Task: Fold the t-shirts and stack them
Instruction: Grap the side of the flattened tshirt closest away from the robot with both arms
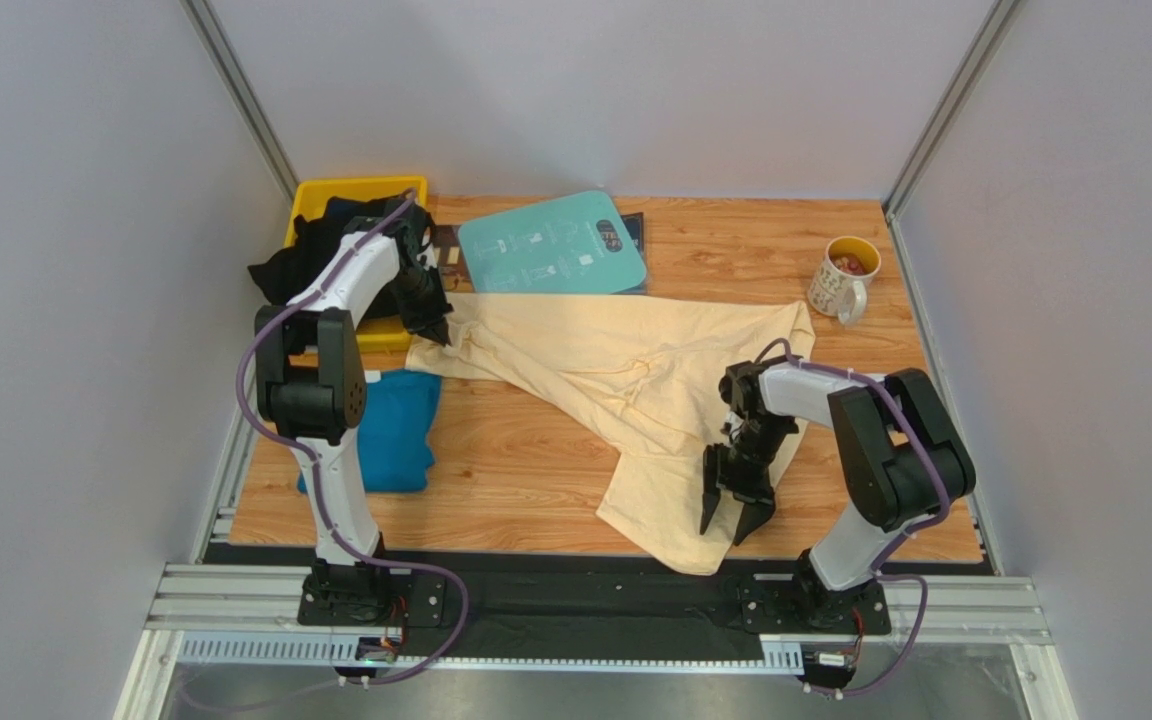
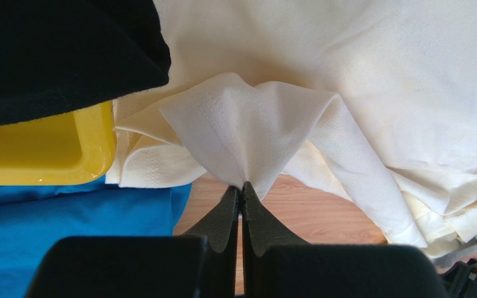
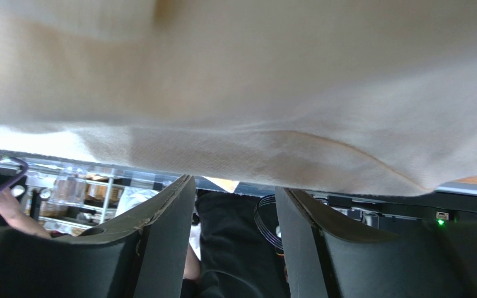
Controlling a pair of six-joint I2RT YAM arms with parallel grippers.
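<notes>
Closest to me is the metal rail (image 1: 597, 608) at the near edge, where both arms are bolted. Behind it lies the wooden table (image 1: 537, 488), closed in by plain grey walls (image 1: 86, 225) on the left, the right and the far side.

The largest thing on the wood is the cream-yellow t-shirt (image 1: 612, 368). It is spread out but wrinkled, from the far left down to the near right, and its lower end hangs a little over the near edge. The left gripper (image 1: 429, 318) is at its far-left corner, with the jaws pressed together on a pinch of the cream cloth. The right gripper (image 1: 736, 510) is at the near hem with its jaws apart. From its own camera the hem lies just beyond the fingertips (image 3: 175, 186), and nothing is between them.

I judge that the step is to spread or fold this shirt. The next move calls for the right jaws to close on the hem, so both arms can pull it flat.

The teal-blue t-shirt (image 1: 394, 428) lies folded at the near left. The black t-shirts (image 1: 304, 255) spill out of a yellow bin (image 1: 334, 191) in the far-left corner. A teal board (image 1: 555, 243) lies at the far middle, and a mug (image 1: 844, 278) stands at the far right.
</notes>
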